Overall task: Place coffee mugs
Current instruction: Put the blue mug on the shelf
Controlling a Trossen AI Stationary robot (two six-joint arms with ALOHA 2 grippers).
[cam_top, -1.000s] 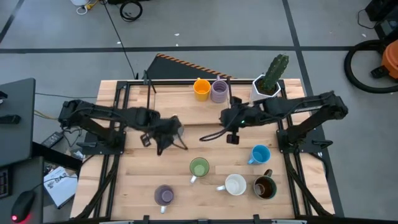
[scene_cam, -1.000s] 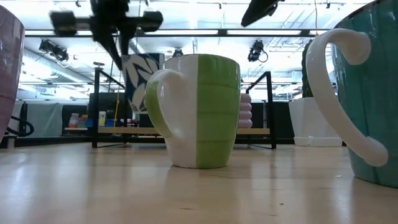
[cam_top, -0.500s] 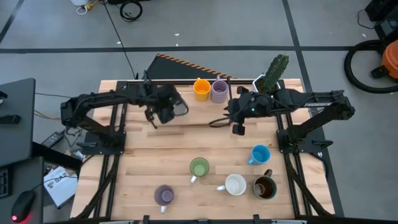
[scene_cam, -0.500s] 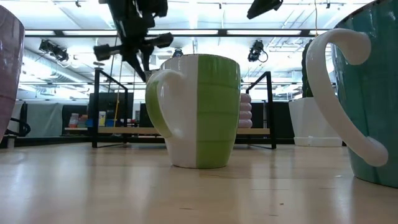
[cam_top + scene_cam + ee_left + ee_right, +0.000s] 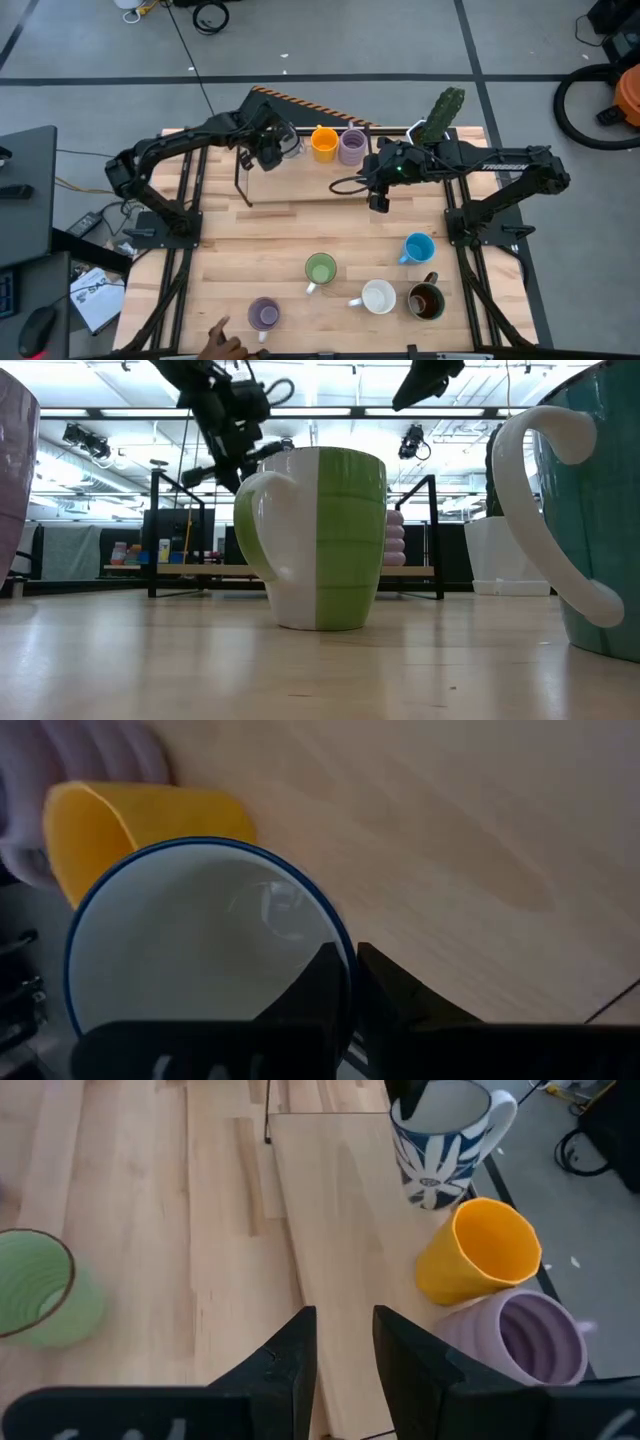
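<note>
White mug with blue leaf pattern [image 5: 445,1142] gripped by the rim in the closed left end effector [image 5: 270,150], at the far edge of the bench [image 5: 220,260], just beside the orange mug [image 5: 323,142] and a lavender mug [image 5: 352,146]. Right end effector [image 5: 378,192] empty near mid-bench, fingers slightly parted. Green mug [image 5: 320,270], blue mug [image 5: 417,248], white mug [image 5: 378,297], brown mug [image 5: 426,300] and second lavender mug [image 5: 263,314] along the near side, a person's hand [image 5: 222,343] at the edge.

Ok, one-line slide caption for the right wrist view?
Left fingers hold a white-and-blue patterned mug beside the orange mug and lavender mug.
</note>
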